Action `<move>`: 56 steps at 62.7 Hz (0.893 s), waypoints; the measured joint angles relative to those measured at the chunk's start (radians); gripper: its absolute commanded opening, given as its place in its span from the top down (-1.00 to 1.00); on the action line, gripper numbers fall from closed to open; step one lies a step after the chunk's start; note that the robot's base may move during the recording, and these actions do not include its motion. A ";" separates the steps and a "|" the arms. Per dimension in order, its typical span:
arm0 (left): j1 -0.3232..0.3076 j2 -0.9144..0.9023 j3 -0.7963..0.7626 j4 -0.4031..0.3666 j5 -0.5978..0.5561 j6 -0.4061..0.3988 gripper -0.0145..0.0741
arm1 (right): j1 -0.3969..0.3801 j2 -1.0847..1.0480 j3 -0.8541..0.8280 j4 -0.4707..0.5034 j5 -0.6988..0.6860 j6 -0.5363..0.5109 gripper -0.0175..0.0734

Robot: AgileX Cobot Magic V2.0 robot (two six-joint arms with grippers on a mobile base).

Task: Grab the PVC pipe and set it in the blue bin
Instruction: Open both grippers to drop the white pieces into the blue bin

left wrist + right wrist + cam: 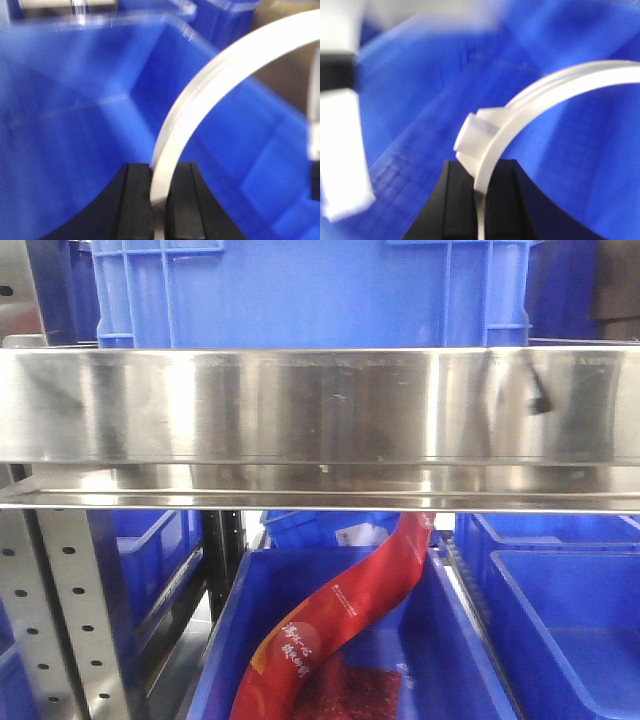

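**Exterior front view.** A polished steel shelf rail (320, 405) runs across the frame from 9 to 3 o'clock. An upper blue crate (310, 290) stands on it at 12 o'clock. A perforated steel upright (60, 620) stands at 8 o'clock. Below the rail, a central lower bin (450, 660) at 6 o'clock holds a long red packet (340, 620), which leans from 7 o'clock up toward 1 o'clock. Further blue bins sit at 4 o'clock (570, 630) and at 9 o'clock (150, 560).

**Left wrist view.** The left gripper (160, 172) is at 6 o'clock, with its black fingers (135, 200) clamped on the PVC pipe (200, 95). From the grip the pipe rises and arcs toward 2 o'clock. The inside of a blue bin (75, 125) fills the background directly behind the pipe. A blurred white shape (314, 110) at 3 o'clock cannot be identified.

**Right wrist view.** The right gripper (481, 167) is at 6 o'clock, and its black fingers (455, 200) are closed on a PVC pipe (560, 87). The squared end block (472, 135) sits just above the fingertips, and the arc sweeps off toward 2 o'clock. Blue bin wall (570, 160) lies behind the pipe. A blurred white body with a black band (340, 125) stands at 9 o'clock. Whether both grippers hold the same piece cannot be told.
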 measured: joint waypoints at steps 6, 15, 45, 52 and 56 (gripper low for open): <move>0.000 0.011 0.000 0.000 -0.014 0.000 0.91 | 0.000 0.019 -0.002 0.000 0.002 0.000 0.98; 0.000 0.013 0.000 0.000 -0.024 -0.002 0.60 | 0.000 0.031 -0.002 0.000 0.002 -0.002 0.72; 0.000 0.013 -0.002 0.000 -0.032 -0.004 -0.03 | 0.000 0.031 -0.008 0.000 0.023 -0.002 0.05; 0.000 0.000 -0.004 0.000 -0.026 -0.005 0.36 | 0.000 0.027 -0.009 0.002 0.036 -0.002 0.36; 0.000 -0.015 -0.004 0.000 -0.014 -0.005 0.62 | 0.000 0.017 -0.009 0.011 0.038 -0.002 0.60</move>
